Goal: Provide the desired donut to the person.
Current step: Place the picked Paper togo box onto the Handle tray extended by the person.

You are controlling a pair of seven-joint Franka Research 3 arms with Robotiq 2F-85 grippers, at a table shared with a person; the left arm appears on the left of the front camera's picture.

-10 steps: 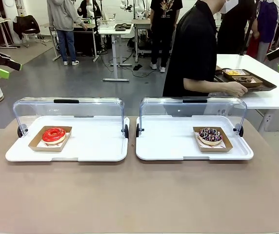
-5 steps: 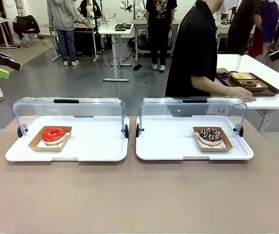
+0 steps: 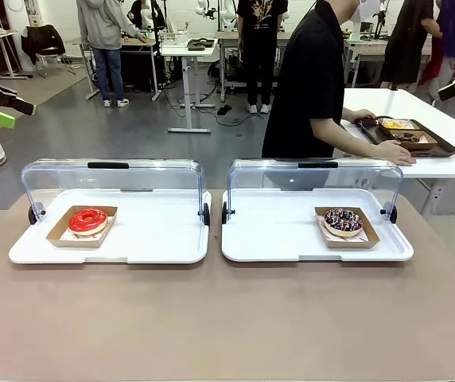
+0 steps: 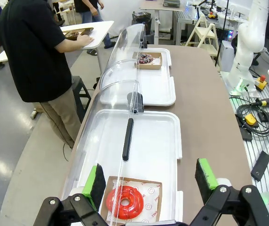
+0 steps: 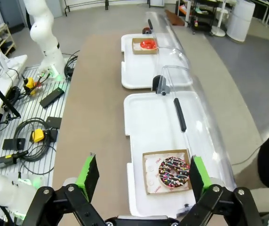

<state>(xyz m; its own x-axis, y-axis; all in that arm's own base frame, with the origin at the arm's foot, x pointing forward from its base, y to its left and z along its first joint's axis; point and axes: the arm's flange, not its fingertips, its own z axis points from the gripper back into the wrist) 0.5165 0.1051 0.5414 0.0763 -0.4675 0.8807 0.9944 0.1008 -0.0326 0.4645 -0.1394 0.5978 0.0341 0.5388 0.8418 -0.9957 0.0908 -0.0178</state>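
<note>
Two trays were set side by side on the worktop [image 3: 227, 318]: the left tray [image 3: 156, 239] at centre left, the right tray [image 3: 275, 239] at centre right. The person [image 3: 311, 79] was seen behind the right tray, at upper right.

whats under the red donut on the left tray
The red donut sits on printed white paper inside a shallow brown cardboard tray, which rests on the white serving tray. The paper directly beneath the donut is covered.

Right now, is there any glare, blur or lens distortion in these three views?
Front view: sharp, even light, faint reflections on the clear lids. Left wrist view: wide-angle bending of the table edge, floor glare beside the person. Right wrist view: curved lines too, soft glare on the lid, chocolate donut in focus.
</note>
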